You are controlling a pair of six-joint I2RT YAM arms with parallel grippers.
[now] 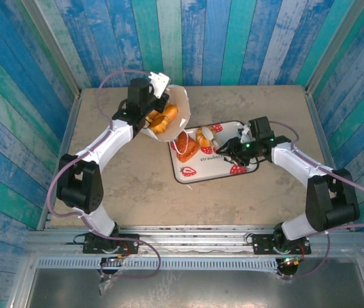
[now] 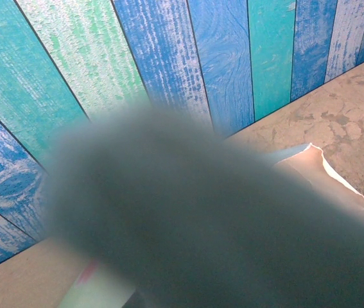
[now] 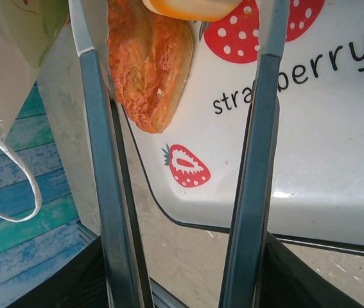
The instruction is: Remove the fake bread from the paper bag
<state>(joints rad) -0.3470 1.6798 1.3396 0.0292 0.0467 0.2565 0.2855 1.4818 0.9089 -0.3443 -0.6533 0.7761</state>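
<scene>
The white paper bag (image 1: 176, 102) is held tipped at the back of the table, its mouth facing the tray. Orange and golden fake bread (image 1: 162, 120) shows inside it. My left gripper (image 1: 156, 84) is shut on the bag's upper rim; in the left wrist view a dark blur covers the jaws and the bag's edge (image 2: 316, 157) peeks out. More fake bread lies on the tray: an orange loaf (image 1: 184, 145) (image 3: 148, 67) and a pale bun (image 1: 205, 136) (image 3: 191, 6). My right gripper (image 1: 219, 144) (image 3: 176, 38) hovers over the tray, open, its fingers (image 3: 101, 160) apart with nothing between them.
The white strawberry-print tray (image 1: 233, 165) (image 3: 336, 160) sits at centre right. A loop handle of the bag (image 3: 11, 173) hangs at the left of the right wrist view. Blue and green plank walls (image 1: 233, 38) close in the table on three sides.
</scene>
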